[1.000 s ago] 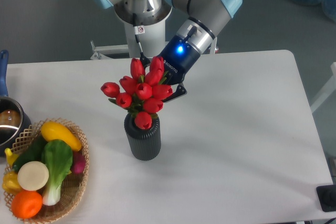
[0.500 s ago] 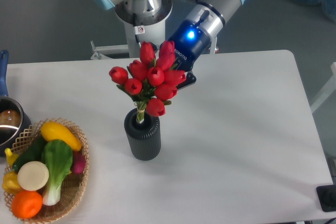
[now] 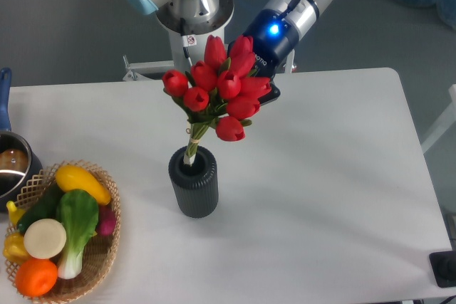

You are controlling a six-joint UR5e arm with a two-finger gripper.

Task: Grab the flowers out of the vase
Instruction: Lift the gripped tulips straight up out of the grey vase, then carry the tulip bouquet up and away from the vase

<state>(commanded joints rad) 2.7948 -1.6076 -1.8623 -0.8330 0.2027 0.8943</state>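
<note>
White lettering on the dark tool (image 3: 251, 80) body looks like "ROBOTIQ"; the small sticker (image 3: 189, 40) on the arm's base is unreadable.

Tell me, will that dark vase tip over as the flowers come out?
Probably not. The vase looks squat with a flat base and stands upright on the table. The flowers are mostly lifted, only the stem ends at its mouth, so drag seems slight. It may be light, though.

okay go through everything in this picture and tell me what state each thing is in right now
flowers: lifted, tilted, stem tips at the vase mouth
vase: upright on the table
claw: behind the blooms, apparently holding them; fingers hidden
wicker basket: full of toy vegetables
pot: at the left edge, partly out of view
</note>
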